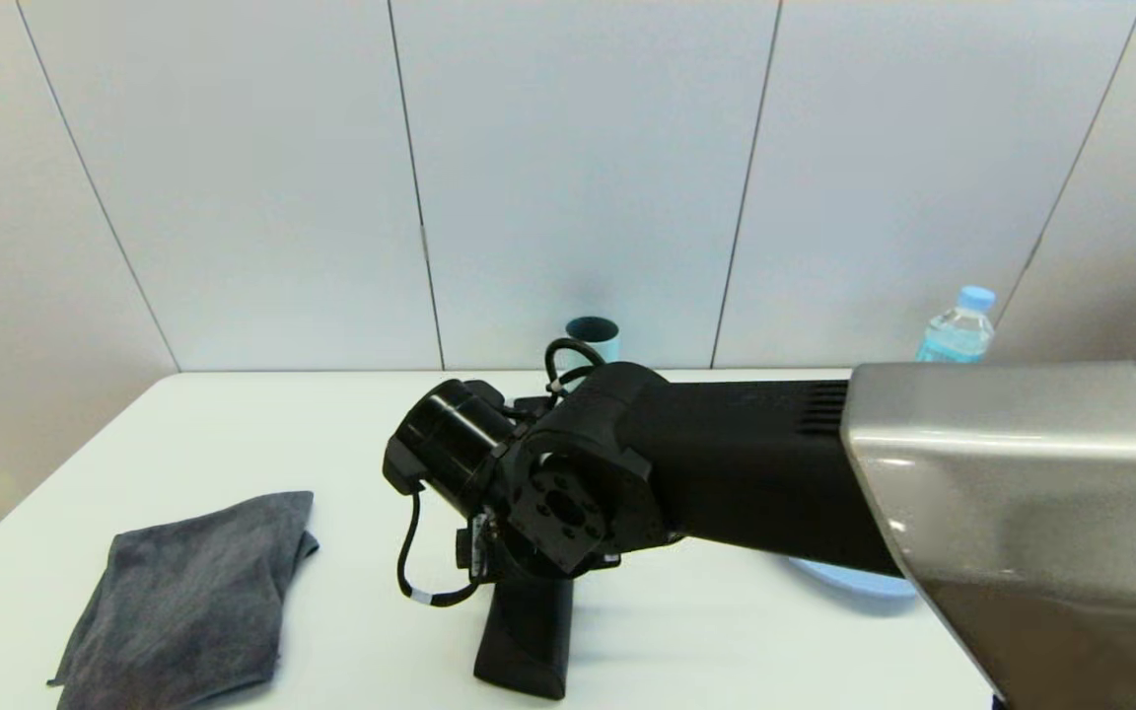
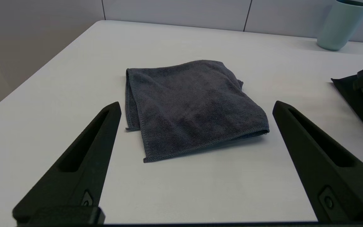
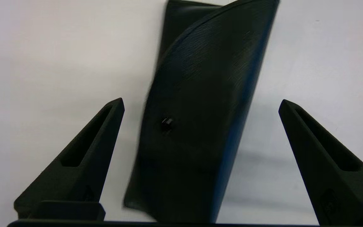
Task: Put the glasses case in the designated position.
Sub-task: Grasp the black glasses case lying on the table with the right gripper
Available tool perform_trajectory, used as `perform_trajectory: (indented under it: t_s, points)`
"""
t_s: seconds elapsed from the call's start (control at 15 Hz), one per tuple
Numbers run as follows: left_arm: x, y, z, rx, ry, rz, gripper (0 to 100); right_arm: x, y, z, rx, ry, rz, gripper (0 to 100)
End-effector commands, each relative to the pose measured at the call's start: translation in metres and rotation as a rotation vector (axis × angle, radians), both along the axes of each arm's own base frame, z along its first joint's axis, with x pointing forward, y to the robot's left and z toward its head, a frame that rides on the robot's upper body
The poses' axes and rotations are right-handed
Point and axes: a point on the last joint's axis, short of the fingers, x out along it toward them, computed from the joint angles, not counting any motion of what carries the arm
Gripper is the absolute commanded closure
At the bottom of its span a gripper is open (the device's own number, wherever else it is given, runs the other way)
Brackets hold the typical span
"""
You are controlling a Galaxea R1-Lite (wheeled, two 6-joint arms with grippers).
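Note:
The glasses case (image 1: pixel 527 636) is a long matte black wedge lying on the white table (image 1: pixel 233 434) near its front edge. Most of it is hidden under my right arm's wrist (image 1: pixel 568 493), which also hides that arm's fingers. In the right wrist view the right gripper (image 3: pixel 202 101) is open just above the case (image 3: pixel 197 110), one finger on each side and neither touching it. A small stud shows on the case's flap. The left gripper (image 2: pixel 197 103) is open and holds nothing, low over the table facing a grey cloth; the case's end (image 2: pixel 358 101) shows off to its side.
A folded dark grey cloth (image 1: pixel 188 602) (image 2: pixel 191 107) lies at the front left. A teal cup (image 1: pixel 593 337) (image 2: pixel 342 23) stands at the back by the wall. A water bottle (image 1: pixel 958 330) stands back right. A pale blue plate (image 1: pixel 854 582) is mostly hidden under the right arm.

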Motion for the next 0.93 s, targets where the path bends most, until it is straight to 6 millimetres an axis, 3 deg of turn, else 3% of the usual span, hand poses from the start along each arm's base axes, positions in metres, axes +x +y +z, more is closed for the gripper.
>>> perform_trajectory:
  t_s: [0.07, 0.93]
  points:
    - [0.0001, 0.0, -0.0001, -0.001, 0.003, 0.0, 0, 0.0115, -0.0034, -0.0147, -0.031, 0.019, -0.029, 0]
    - [0.0001, 0.0, 0.0002, -0.001, 0.0, 0.001, 0, 0.0089, 0.0014, -0.0246, -0.051, 0.034, -0.013, 0]
